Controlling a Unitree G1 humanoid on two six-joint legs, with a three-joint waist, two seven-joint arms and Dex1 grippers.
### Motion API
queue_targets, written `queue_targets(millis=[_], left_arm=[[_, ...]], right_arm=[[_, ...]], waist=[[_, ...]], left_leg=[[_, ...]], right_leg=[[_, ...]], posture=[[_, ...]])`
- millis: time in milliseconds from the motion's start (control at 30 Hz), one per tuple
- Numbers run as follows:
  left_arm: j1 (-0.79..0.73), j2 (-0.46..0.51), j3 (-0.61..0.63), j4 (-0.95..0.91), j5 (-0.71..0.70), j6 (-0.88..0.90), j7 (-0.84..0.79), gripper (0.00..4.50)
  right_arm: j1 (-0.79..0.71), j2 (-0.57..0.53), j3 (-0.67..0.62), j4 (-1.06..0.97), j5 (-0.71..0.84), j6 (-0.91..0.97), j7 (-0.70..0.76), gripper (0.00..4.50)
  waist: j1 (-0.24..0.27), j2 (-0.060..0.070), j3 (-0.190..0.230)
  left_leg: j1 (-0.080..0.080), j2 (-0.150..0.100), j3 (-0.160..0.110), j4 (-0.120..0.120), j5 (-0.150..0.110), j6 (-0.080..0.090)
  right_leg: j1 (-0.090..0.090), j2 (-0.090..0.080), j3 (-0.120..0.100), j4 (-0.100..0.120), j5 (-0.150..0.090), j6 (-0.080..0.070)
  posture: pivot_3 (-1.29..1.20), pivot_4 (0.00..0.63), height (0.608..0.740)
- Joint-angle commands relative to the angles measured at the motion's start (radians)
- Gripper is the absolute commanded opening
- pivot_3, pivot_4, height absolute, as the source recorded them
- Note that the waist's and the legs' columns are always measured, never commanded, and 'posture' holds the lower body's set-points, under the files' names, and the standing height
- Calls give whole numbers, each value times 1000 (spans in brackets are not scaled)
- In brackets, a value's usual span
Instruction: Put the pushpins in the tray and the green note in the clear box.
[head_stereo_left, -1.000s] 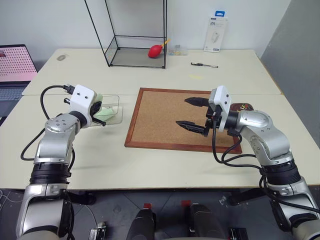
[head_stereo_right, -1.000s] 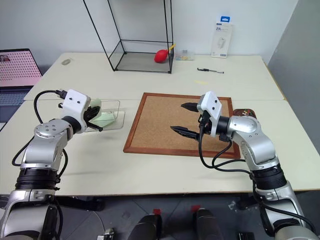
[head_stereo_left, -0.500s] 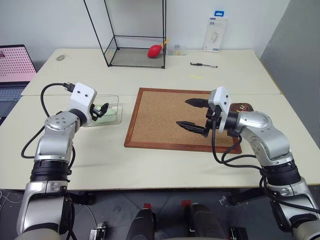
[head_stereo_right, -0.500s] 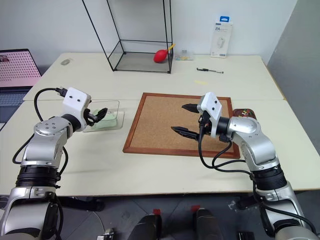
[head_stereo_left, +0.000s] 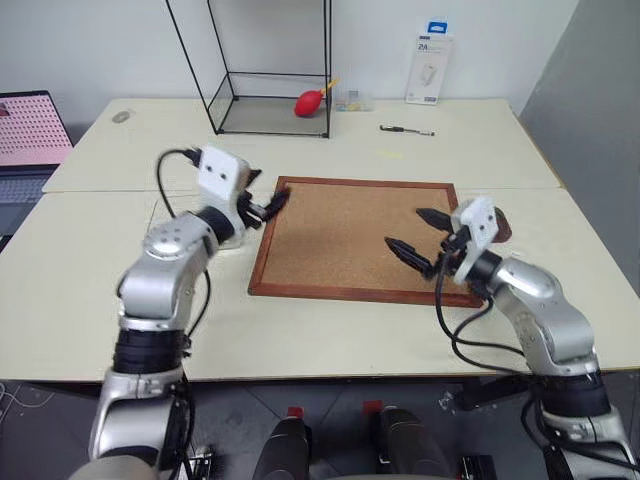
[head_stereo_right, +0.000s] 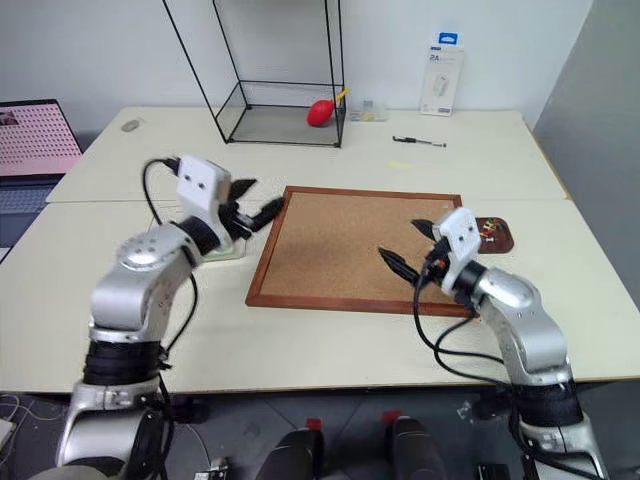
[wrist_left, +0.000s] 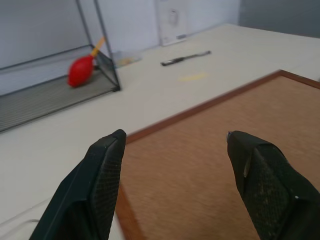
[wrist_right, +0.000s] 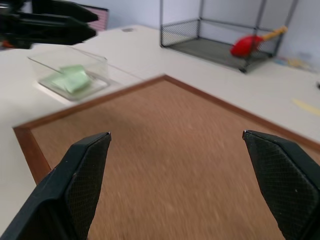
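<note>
Over cork board (head_stereo_left: 345, 235) edges: left gripper (head_stereo_left: 268, 206) part open, right gripper (head_stereo_left: 418, 234) open, both empty.

Before me on the table (head_stereo_left: 330, 320) lies a wood-framed cork board (head_stereo_left: 340, 235). Farther back stands a black-wire glass case (head_stereo_left: 270, 70) (a red bulb blower (head_stereo_left: 310, 101) sits at its corner), with a white packet (head_stereo_left: 434, 65), a pen (head_stereo_left: 408, 130) and a laptop (head_stereo_left: 30, 130) around.

Bright, even indoor light; soft shadows under both arms. Wrist views motion-blurred, cork board (wrist_right: 165, 165) smeared, background soft.
</note>
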Motion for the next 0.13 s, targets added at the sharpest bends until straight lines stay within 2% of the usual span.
queue_targets(millis=[33, 133], left_arm=[[59, -8, -12, -47, -1, -52, -26, 3390], [98, -25, -5, -51, -28, -59, -42, 3390]], right_arm=[[42, -16, -61, -52, -15, -47, -34, 4500], [59, -27, -68, -36, -28, -66, -34, 4500]], waist=[[-1, 0, 0], [-1, 0, 0]], left_leg=[[0, 0, 0, 0, 0, 0], [1, 0, 0, 1, 0, 0]], right_leg=[[0, 0, 0, 0, 0, 0], [1, 1, 0, 1, 0, 0]], posture=[[0, 150, 740], [0, 150, 740]])
